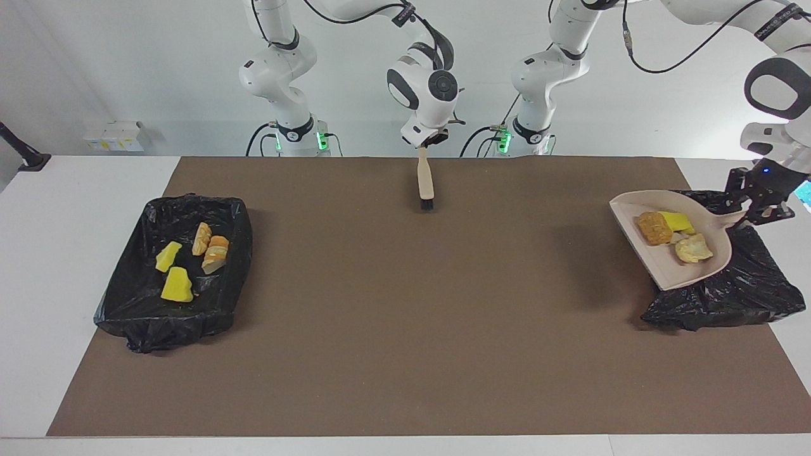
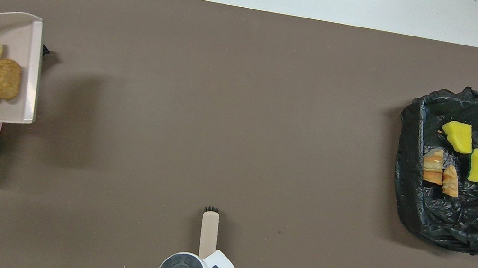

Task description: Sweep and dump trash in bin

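Smooth beige dustpan (image 1: 671, 269) heaped with spongy yellow and crusty tan trash (image 1: 673, 232) over crinkled black-bagged bin (image 1: 747, 294).
Held raised by left gripper (image 1: 757, 212), clamped on handle; right gripper (image 1: 423, 145) clamped on hanging brush (image 1: 425, 180).

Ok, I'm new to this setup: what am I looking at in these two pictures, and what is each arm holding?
Two robot arms work at one table. One picture faces them from across the table; the other looks down from above their end. The left end effector grips the handle of a dustpan carrying three scraps, raised over a black bin bag. The right end effector holds a brush hanging bristles down. At the right arm's end of the table, a black-lined bin holds four more scraps.
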`<act>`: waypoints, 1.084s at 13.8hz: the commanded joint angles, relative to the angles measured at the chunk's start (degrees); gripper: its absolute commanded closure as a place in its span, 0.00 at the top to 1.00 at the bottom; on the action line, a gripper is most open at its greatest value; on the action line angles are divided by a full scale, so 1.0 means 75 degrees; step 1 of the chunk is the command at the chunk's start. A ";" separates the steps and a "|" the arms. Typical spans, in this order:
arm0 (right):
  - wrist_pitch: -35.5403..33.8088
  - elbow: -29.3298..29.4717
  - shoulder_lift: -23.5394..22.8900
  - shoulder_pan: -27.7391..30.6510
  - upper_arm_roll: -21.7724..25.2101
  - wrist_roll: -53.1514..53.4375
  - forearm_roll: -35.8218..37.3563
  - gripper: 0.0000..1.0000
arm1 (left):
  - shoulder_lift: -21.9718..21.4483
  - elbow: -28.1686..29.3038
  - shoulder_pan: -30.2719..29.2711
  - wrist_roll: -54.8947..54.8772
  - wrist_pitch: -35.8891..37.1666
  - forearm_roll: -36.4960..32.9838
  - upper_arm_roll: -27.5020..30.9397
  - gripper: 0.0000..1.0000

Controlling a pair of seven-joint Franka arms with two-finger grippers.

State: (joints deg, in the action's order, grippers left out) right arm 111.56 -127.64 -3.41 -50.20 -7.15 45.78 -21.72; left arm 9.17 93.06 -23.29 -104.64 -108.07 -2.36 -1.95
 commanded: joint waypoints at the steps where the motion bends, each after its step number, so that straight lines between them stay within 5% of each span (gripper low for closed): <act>1: 0.0137 -0.0279 0.0198 0.0060 -0.0020 0.0142 -0.0432 0.00 | 0.0452 -0.0887 -0.0478 -0.0133 0.0079 -0.0620 -0.0092 0.00; 5: 0.0185 -0.0279 0.0057 0.0013 -0.0020 -0.0093 -0.0420 0.17 | 0.0465 -0.0853 -0.0831 -0.0029 -0.0975 -0.1593 -0.0046 0.00; 7: 0.0149 -0.0267 0.0045 0.0013 -0.0020 -0.0139 -0.0385 0.39 | 0.0418 -0.0608 -0.0867 -0.0016 -0.1642 -0.2061 -0.0034 0.00; 11: 0.0137 0.0013 -0.0118 0.0037 -0.0008 -0.0152 -0.0327 0.44 | -0.0003 0.0516 -0.0692 0.0778 -0.2605 -0.3618 -0.0022 0.00; 15: -0.0097 0.0646 -0.0482 0.0562 0.0027 -0.0163 0.0479 0.68 | -0.0542 0.1583 -0.0177 0.2278 -0.2747 -0.5973 -0.0033 0.00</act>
State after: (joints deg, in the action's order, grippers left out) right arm 111.99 -126.02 -4.92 -48.73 -6.83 45.61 -21.57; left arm 10.03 98.69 -26.54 -92.10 -127.06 -40.69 -2.71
